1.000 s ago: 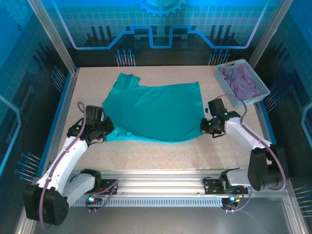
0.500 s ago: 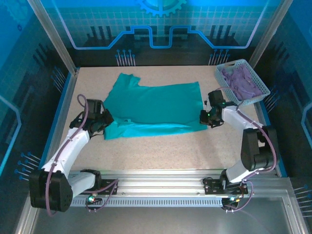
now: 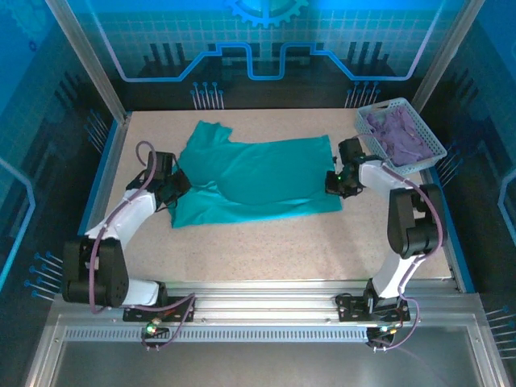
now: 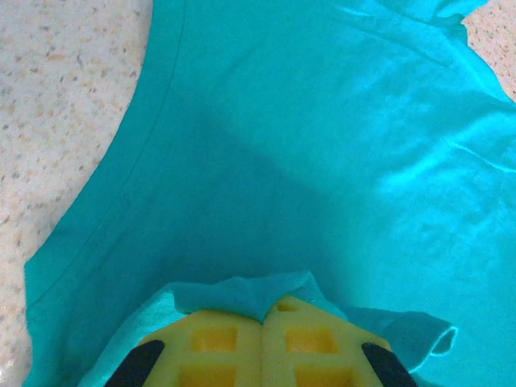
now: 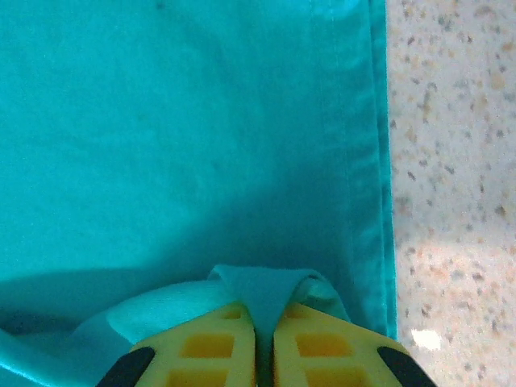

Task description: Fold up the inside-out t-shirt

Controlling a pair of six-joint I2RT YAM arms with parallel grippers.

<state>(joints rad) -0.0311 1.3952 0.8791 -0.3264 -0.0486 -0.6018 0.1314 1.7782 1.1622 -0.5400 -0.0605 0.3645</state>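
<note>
Both grippers have drawn the near hem up across the cloth: left gripper, well apart from the basket, and right gripper, near it, each clamp a pinch of the inside-out t-shirt lying beside the basket; the first fold looks nearly laid

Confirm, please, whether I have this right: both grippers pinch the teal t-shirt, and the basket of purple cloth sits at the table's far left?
Not quite. The top view shows the basket of purple cloth at the far right of the table. The left gripper and right gripper do both pinch the teal t-shirt.
</note>
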